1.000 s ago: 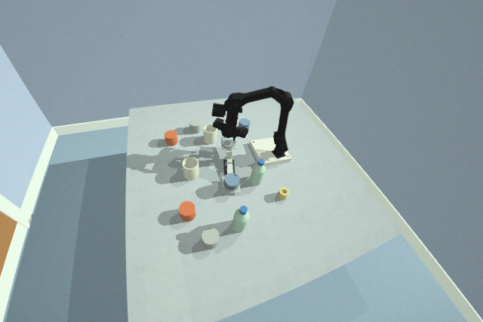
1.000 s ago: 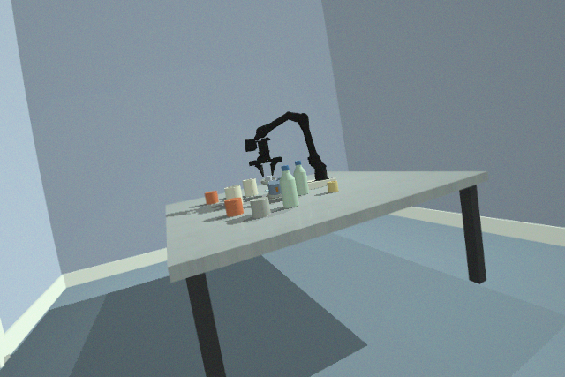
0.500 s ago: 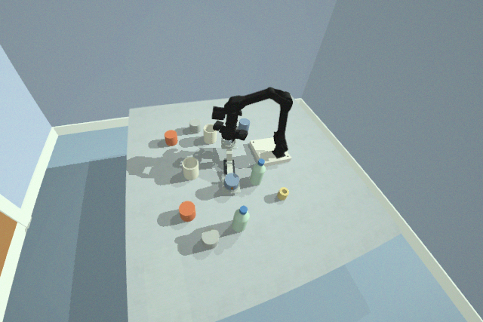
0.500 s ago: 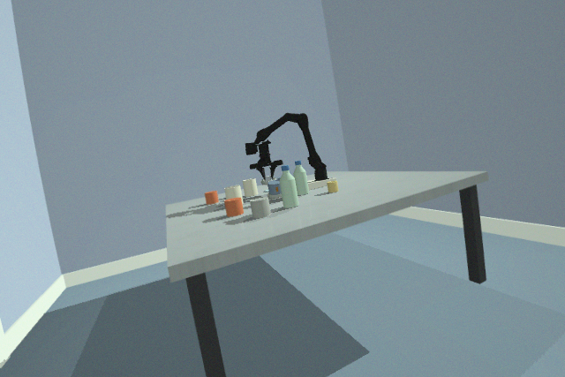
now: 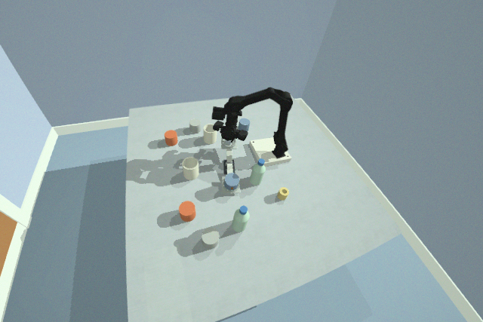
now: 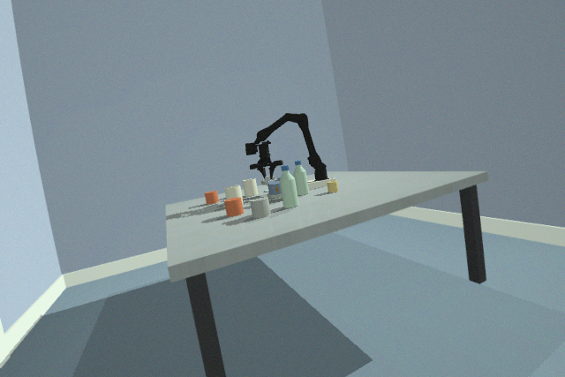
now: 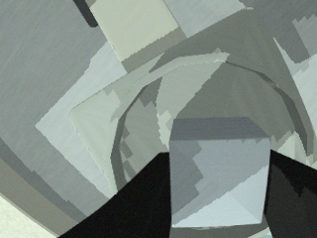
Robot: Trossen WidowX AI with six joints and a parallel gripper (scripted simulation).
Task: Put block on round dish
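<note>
- The gripper [image 5: 229,142] is lowered over the far end of the balance [image 5: 230,164], its black fingers clenched on the pale block [image 7: 218,178].
- The block sits low at that far end, uncovered.
- One blue cup [image 5: 232,181] stands on the balance's near end.
- The other blue cup [image 5: 244,124] stands on the table [image 5: 312,213], just beyond the gripper to the far right.

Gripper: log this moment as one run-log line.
gripper: shut on block | position: over balance far end | other cup: upright on near end
</note>
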